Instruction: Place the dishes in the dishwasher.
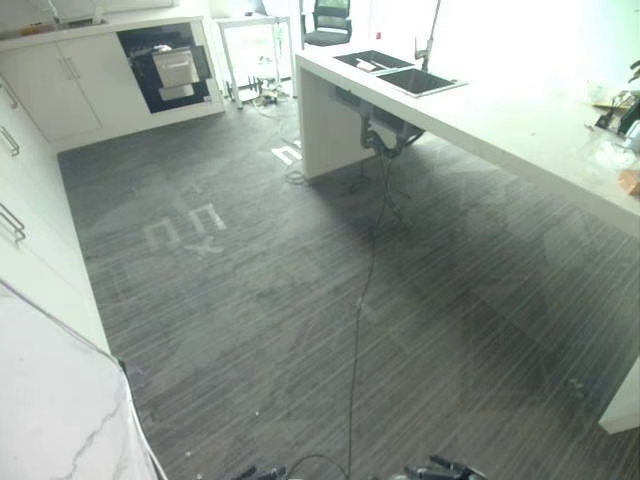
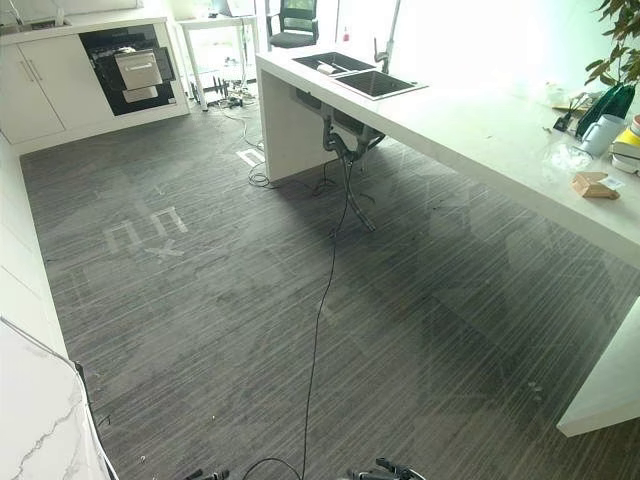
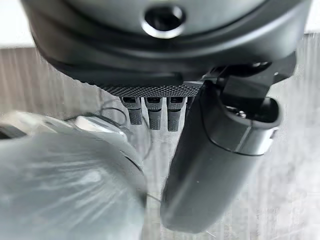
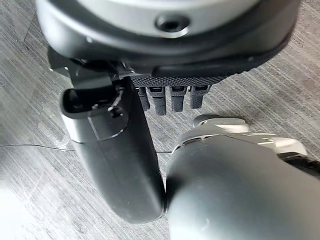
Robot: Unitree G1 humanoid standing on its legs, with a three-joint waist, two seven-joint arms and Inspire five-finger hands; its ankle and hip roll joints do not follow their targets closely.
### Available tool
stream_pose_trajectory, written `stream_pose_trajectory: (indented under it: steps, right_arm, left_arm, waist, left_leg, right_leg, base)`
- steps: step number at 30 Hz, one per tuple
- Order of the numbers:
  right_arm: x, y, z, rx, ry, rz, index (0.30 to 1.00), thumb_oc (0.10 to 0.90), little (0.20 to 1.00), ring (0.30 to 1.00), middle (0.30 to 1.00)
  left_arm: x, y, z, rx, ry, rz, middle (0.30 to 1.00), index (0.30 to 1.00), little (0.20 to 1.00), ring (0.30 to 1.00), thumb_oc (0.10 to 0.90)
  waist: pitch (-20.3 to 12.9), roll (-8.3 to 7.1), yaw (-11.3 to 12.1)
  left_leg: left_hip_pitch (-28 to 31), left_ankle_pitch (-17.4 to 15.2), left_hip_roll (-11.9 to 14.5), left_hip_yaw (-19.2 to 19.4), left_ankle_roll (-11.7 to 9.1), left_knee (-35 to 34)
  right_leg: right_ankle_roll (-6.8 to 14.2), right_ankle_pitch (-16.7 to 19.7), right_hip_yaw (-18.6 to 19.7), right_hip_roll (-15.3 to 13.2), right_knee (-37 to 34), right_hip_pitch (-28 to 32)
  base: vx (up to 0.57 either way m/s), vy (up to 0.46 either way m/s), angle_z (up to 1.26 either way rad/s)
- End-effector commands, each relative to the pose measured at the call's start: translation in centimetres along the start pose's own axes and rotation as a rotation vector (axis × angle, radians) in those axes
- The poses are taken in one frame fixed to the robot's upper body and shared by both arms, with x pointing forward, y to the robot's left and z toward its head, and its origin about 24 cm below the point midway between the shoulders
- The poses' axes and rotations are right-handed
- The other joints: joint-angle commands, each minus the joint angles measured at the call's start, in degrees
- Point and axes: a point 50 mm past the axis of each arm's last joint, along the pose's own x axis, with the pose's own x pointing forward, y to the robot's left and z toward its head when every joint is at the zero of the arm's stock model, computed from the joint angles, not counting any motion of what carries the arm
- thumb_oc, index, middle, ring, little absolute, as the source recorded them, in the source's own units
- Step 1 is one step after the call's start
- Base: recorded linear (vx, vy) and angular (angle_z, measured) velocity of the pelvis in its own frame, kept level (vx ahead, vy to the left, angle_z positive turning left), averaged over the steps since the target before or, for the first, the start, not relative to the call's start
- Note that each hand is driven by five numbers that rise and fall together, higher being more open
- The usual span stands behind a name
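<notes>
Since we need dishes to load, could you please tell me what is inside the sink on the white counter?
In the sink's left basin lies something pale and flat, possibly a dish; it is too small to identify. The right basin looks dark, and its near wall hides part of the bottom.

You have a wide stretch of grey floor [image 2: 200, 300] open ahead. On the right, the white island counter [image 2: 480, 140] runs far to near, with a sink [image 2: 375, 84] at its far end. White cabinets [image 1: 30, 230] line the left. The dishwasher [image 2: 135, 68] sits in the far wall, its drawer partly out.
</notes>
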Motion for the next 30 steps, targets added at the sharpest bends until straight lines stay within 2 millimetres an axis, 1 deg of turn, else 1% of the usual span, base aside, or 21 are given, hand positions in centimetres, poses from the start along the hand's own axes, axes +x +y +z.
stream_pose_trajectory:
  steps: [1, 2, 4, 7, 8, 11, 13, 14, 15, 16, 17, 19, 20, 21, 22, 23, 25, 26, 27, 29, 30]
  right_arm:
    - [-0.3, -0.5, 2.9, 0.027, -0.167, 0.019, 0.900, 0.800, 0.900, 0.900, 0.900]
    - [-0.5, -0.2, 4.5, 0.038, -0.242, 0.038, 0.900, 0.800, 0.900, 0.900, 0.900]
    - [-0.9, 0.4, 6.4, 0.021, -0.335, 0.055, 0.900, 0.800, 0.900, 0.900, 0.900]
    - [-3.0, 2.0, 10.3, 0.012, -0.552, 0.109, 0.900, 0.800, 0.900, 0.900, 0.900]
    - [-3.1, 2.0, 10.3, 0.011, -0.563, 0.112, 0.900, 0.800, 0.900, 0.900, 0.900]
    - [-5.5, 2.5, 11.9, -0.016, -0.711, 0.167, 0.900, 0.800, 0.900, 0.900, 0.900]
    - [-6.6, 2.6, 13.0, -0.038, -0.784, 0.195, 0.900, 0.800, 0.900, 0.900, 0.900]
    - [-7.3, 2.7, 13.7, -0.049, -0.817, 0.209, 0.900, 0.800, 0.900, 0.900, 0.900]
    - [-8.1, 2.7, 14.5, -0.063, -0.864, 0.222, 0.900, 0.800, 0.900, 0.900, 0.900]
    - [-8.7, 2.6, 14.9, -0.076, -0.899, 0.226, 0.900, 0.800, 0.900, 0.900, 0.900]
    - [-9.4, 2.5, 15.5, -0.097, -0.954, 0.234, 0.900, 0.800, 0.900, 0.900, 0.900]
    - [-9.7, 2.7, 15.9, -0.118, -0.986, 0.230, 0.900, 0.800, 0.900, 0.900, 0.900]
    - [-10.1, 2.9, 16.3, -0.122, -1.002, 0.234, 0.900, 0.800, 0.900, 0.900, 0.900]
    - [-10.9, 3.2, 16.7, -0.128, -1.031, 0.255, 0.900, 0.800, 0.900, 0.900, 0.900]
    - [-11.6, 3.1, 16.6, -0.141, -1.049, 0.266, 0.900, 0.800, 0.900, 0.900, 0.900]
    - [-12.0, 2.9, 16.5, -0.156, -1.062, 0.273, 0.900, 0.800, 0.900, 0.900, 0.900]
    - [-12.6, 2.8, 16.5, -0.180, -1.081, 0.294, 0.900, 0.800, 0.900, 0.900, 0.900]
    - [-12.7, 2.7, 16.4, -0.183, -1.087, 0.295, 0.900, 0.800, 0.900, 0.900, 0.900]
    - [-13.0, 3.0, 16.4, -0.163, -1.096, 0.308, 0.900, 0.800, 0.900, 0.900, 0.900]
    - [-13.4, 3.4, 16.5, -0.151, -1.112, 0.316, 0.900, 0.800, 0.900, 0.900, 0.900]
    - [-13.6, 3.7, 16.6, -0.152, -1.126, 0.309, 0.900, 0.800, 0.900, 0.900, 0.900]
  left_arm:
    - [0.1, -1.7, 3.0, -0.117, -0.188, -0.101, 0.900, 0.900, 0.900, 0.900, 0.800]
    - [-0.1, -2.5, 4.1, -0.185, -0.230, -0.143, 0.900, 0.900, 0.900, 0.900, 0.800]
    - [-0.4, -3.4, 5.3, -0.216, -0.295, -0.184, 0.900, 0.900, 0.900, 0.900, 0.800]
    - [-2.2, -5.0, 8.4, -0.125, -0.490, -0.261, 0.900, 0.900, 0.900, 0.900, 0.800]
    - [-2.3, -4.9, 8.4, -0.118, -0.502, -0.263, 0.900, 0.900, 0.900, 0.900, 0.800]
    - [-4.3, -4.6, 10.3, -0.060, -0.649, -0.268, 0.900, 0.900, 0.900, 0.900, 0.800]
    - [-5.0, -4.4, 10.9, -0.058, -0.705, -0.263, 0.900, 0.900, 0.900, 0.900, 0.800]
    - [-5.3, -4.5, 11.3, -0.055, -0.727, -0.274, 0.900, 0.900, 0.900, 0.900, 0.800]
    - [-5.8, -4.8, 11.9, -0.036, -0.765, -0.294, 0.900, 0.900, 0.900, 0.900, 0.800]
    - [-6.3, -5.0, 12.4, -0.016, -0.794, -0.312, 0.900, 0.900, 0.900, 0.900, 0.800]
    - [-7.0, -5.3, 13.2, 0.021, -0.845, -0.349, 0.900, 0.900, 0.900, 0.900, 0.800]
    - [-7.6, -5.7, 13.8, 0.046, -0.885, -0.367, 0.900, 0.900, 0.900, 0.900, 0.800]
    - [-8.0, -6.0, 14.2, 0.042, -0.900, -0.383, 0.900, 0.900, 0.900, 0.900, 0.800]
    - [-8.9, -6.3, 14.6, 0.031, -0.929, -0.407, 0.900, 0.900, 0.900, 0.900, 0.800]
    - [-9.5, -6.3, 14.7, 0.045, -0.951, -0.418, 0.900, 0.900, 0.900, 0.900, 0.800]
    - [-10.0, -6.2, 14.6, 0.054, -0.973, -0.425, 0.900, 0.900, 0.900, 0.900, 0.800]
    - [-10.7, -5.9, 14.7, 0.065, -1.006, -0.426, 0.900, 0.900, 0.900, 0.900, 0.800]
    - [-10.9, -5.8, 14.8, 0.067, -1.014, -0.428, 0.900, 0.900, 0.900, 0.900, 0.800]
    - [-11.4, -5.9, 15.2, 0.083, -1.021, -0.433, 0.900, 0.900, 0.900, 0.900, 0.800]
    - [-11.9, -6.2, 15.8, 0.110, -1.041, -0.453, 0.900, 0.900, 0.900, 0.900, 0.800]
    - [-12.3, -6.3, 16.3, 0.129, -1.058, -0.470, 0.900, 0.900, 0.900, 0.900, 0.800]
  waist:
    - [0.1, 1.17, 0.2]
    - [0.3, 1.10, 0.2]
    - [0.5, 1.05, 0.1]
    - [1.1, 0.99, -0.4]
    - [1.0, 0.98, -0.4]
    - [1.5, 1.01, -0.7]
    - [2.3, 0.62, -0.6]
    - [3.3, -0.42, -0.1]
    - [4.8, -2.44, 0.8]
    - [6.2, -3.37, 1.3]
    - [7.9, -3.40, 2.0]
    - [8.7, -2.72, 2.1]
    - [9.2, -2.05, 2.1]
    - [9.1, 1.00, 2.1]
    - [8.7, 2.49, 2.3]
    - [8.6, 2.82, 2.6]
    - [8.4, 2.83, 3.0]
    - [7.4, 2.78, 3.0]
    - [5.8, 2.08, 3.6]
    - [4.1, 1.49, 4.3]
    - [3.5, 0.74, 4.3]
  left_leg:
    - [0.6, -2.4, 4.7, 2.9, -5.2, 0.2]
    - [0.6, -2.4, 4.7, 2.9, -5.2, 0.2]
    - [0.6, -2.3, 4.8, 3.0, -5.2, 0.2]
    - [0.6, -2.2, 5.1, 3.1, -5.2, 0.2]
    - [0.7, -2.2, 5.1, 3.1, -5.3, 0.2]
    - [1.8, -2.1, 4.9, 2.8, -5.3, 0.2]
    - [3.7, -0.1, 4.6, 3.8, -5.8, 0.2]
    - [4.3, 3.4, 3.9, 4.7, -6.3, 0.2]
    - [2.9, 10.5, 3.5, 5.5, -7.4, 2.2]
    - [-1.5, 12.8, 4.2, 5.4, -8.2, 10.7]
    - [-7.7, 15.3, 6.0, 5.1, -8.8, 16.8]
    - [-7.6, 15.6, 8.1, 7.8, -8.7, 10.6]
    - [-5.7, 16.4, 9.3, 10.7, -8.8, 1.7]
    - [-11.0, 13.7, 14.6, 10.9, -9.7, 0.2]
    - [-14.5, 15.1, 16.4, 8.0, -11.1, 0.2]
    - [-15.8, 16.1, 16.5, 5.7, -11.5, 0.2]
    - [-15.8, 14.2, 16.3, 5.0, -11.3, 0.2]
    - [-15.5, 12.3, 16.7, 6.7, -10.8, 0.2]
    - [-13.7, 10.6, 14.4, 7.1, -9.3, 0.2]
    - [-13.1, 9.2, 12.9, 6.8, -7.8, 0.2]
    - [-12.2, 8.3, 11.2, 6.4, -6.6, 0.2]
  right_leg:
    - [5.9, -1.3, -1.7, -2.5, -1.2, 2.6]
    - [5.8, -1.2, -1.8, -2.5, -1.2, 2.6]
    - [5.7, -1.2, -2.0, -2.5, -1.2, 2.6]
    - [5.5, -1.1, -2.2, -2.3, -1.2, 2.5]
    - [5.5, -1.1, -2.2, -2.3, -1.2, 2.5]
    - [4.9, -1.3, -1.5, -1.4, -1.2, 2.7]
    - [4.1, -1.4, -1.1, -1.2, -1.2, 3.1]
    - [3.4, -1.5, -0.4, -1.7, -1.2, 3.5]
    - [2.4, -1.5, 0.3, -2.7, -1.2, 4.1]
    - [1.5, -1.1, 0.1, -3.2, -1.2, 4.4]
    - [0.7, -1.0, -0.1, -2.8, -1.2, 4.8]
    - [1.0, -1.5, -0.3, -1.8, -1.2, 5.7]
    - [1.8, -2.3, -0.6, -1.6, -1.2, 7.0]
    - [2.9, -3.7, -0.7, 0.8, -1.2, 7.9]
    - [3.3, -4.6, -0.2, 2.2, -1.2, 8.9]
    - [3.2, -5.3, 0.6, 2.8, -1.2, 9.9]
    - [3.3, -6.6, 1.1, 2.8, -1.2, 11.0]
    - [3.9, -7.7, 1.0, 1.8, -1.2, 12.7]
    - [5.7, -8.7, 1.6, -0.1, -1.2, 15.6]
    - [7.2, -8.3, 1.4, -1.9, -1.2, 16.8]
    - [8.8, -5.4, 0.3, -3.8, -1.2, 17.6]
  base:
    - [0.02, -0.054, 0.02]
    - [0.02, -0.056, 0.01]
    - [0.01, -0.063, 0.02]
    - [0.02, -0.085, 0.03]
    - [0.05, -0.083, 0.05]
    - [0.08, -0.080, 0.00]
    - [0.13, -0.096, -0.08]
    - [0.14, -0.183, -0.15]
    - [0.11, -0.234, -0.17]
    - [0.12, -0.250, -0.13]
    - [0.13, -0.147, -0.03]
    - [0.23, 0.011, 0.28]
    - [0.44, 0.266, 0.09]
    - [0.57, 0.352, -0.12]
    - [0.56, 0.350, 0.06]
    - [0.45, 0.219, -0.03]
    - [0.40, 0.208, -0.28]
    - [0.63, 0.316, -0.57]
    - [0.71, 0.349, -0.62]
    - [0.47, 0.240, -0.39]
    - [0.32, 0.187, -0.26]
